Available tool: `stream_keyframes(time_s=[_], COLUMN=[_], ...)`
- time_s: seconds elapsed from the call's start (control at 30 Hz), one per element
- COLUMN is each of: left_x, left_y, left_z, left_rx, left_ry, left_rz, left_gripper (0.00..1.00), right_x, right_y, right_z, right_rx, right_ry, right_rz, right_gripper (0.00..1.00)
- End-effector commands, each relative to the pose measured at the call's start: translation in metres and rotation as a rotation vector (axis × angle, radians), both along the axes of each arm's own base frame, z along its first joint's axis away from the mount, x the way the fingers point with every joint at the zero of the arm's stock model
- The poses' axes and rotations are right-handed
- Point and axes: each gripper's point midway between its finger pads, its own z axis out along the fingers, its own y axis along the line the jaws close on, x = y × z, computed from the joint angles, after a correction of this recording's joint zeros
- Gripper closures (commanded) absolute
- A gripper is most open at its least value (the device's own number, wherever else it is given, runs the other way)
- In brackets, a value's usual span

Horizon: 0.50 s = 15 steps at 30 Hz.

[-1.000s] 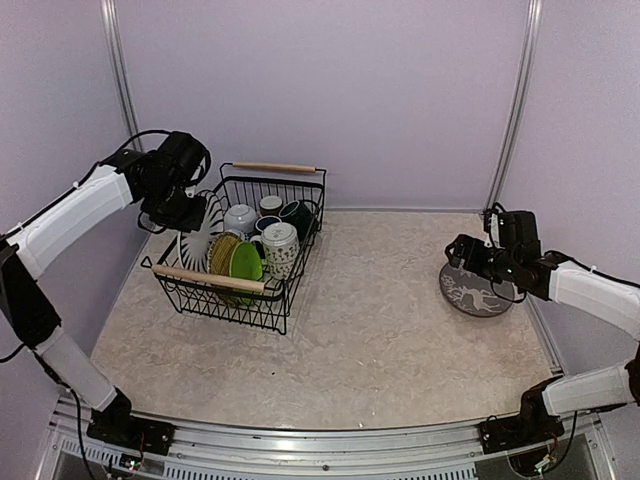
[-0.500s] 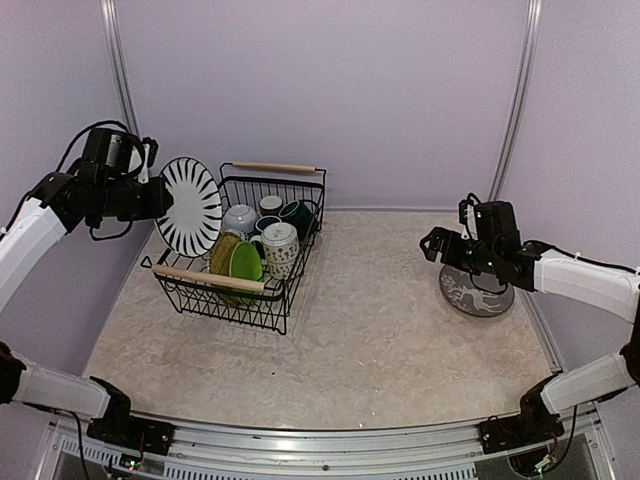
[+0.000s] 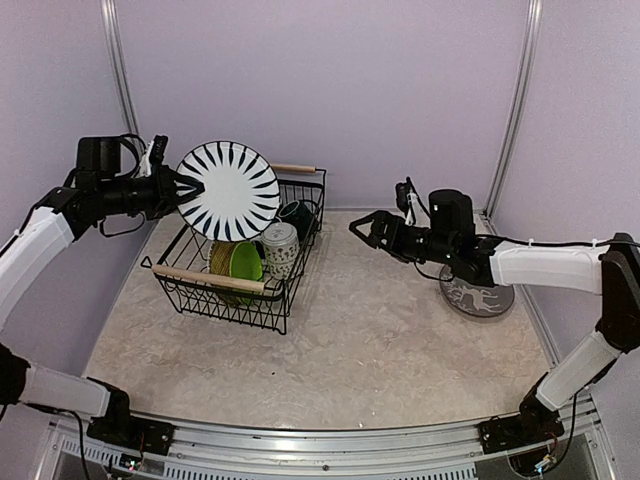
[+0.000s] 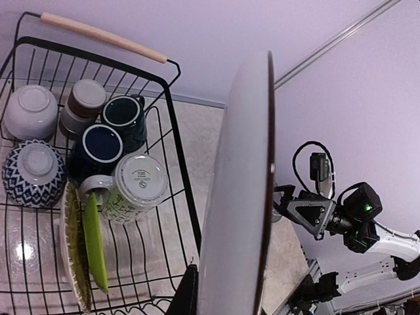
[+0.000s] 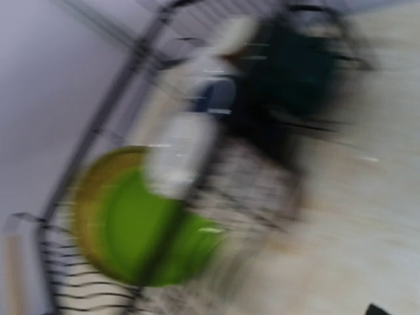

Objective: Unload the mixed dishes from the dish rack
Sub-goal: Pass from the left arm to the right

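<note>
My left gripper is shut on the rim of the striped black-white plate and holds it upright above the dish rack. In the left wrist view the plate shows edge-on, with one dark finger beside it. The rack holds a woven yellow plate, a lime green plate, a patterned white mug, dark mugs, a small cup and small bowls. My right gripper is open and empty in mid-air, right of the rack. The right wrist view is blurred and shows the green plate.
A grey patterned plate lies flat on the table at the far right, near the wall. The rack's two wooden handles stand at its near and far ends. Lilac walls close in the table on three sides.
My left arm has lifted the striped plate out of the rack and carried it up and to the right. My right arm has swung left, away from the grey plate and toward the rack.
</note>
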Motion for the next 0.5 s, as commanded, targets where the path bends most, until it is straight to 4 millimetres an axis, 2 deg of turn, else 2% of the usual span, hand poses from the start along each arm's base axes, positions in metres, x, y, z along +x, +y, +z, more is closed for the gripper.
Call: stream_keyframes(time_s=[0.0,0.13,0.3,0.37,0.47], left_x=[-0.008,-0.015,-0.027,-0.030,-0.035], left_y=[-0.039,-0.064,-0.092,-0.102,-0.113], left_z=[0.026,0.016,0.004,-0.001,-0.007], left_rx=[-0.137,-0.132,-0.117,-0.119,-0.112], left_ry=[-0.056,-0.022,0.022,0.041,0.064], left_rz=[-0.215,-0.303,-0.398,-0.433,-0.467], left_gripper=[1.00,1.00,1.00,1.00,1.00], right_x=[-0.016,-0.023,-0.027,-0.028,-0.032], right_y=[0.051,0.077,0.098,0.105,0.113], right_z=[0.055,0.067,0.062,0.057,0.052], right_rx=[0.175,0.242,0.309,0.322,0.348], right_ry=[-0.087,-0.098,-0.069,-0.049,-0.031], right_rz=[0.152,0.221,0.290,0.308,0.340], right_gripper=[0.00,0.01,0.05,0.10,0.28])
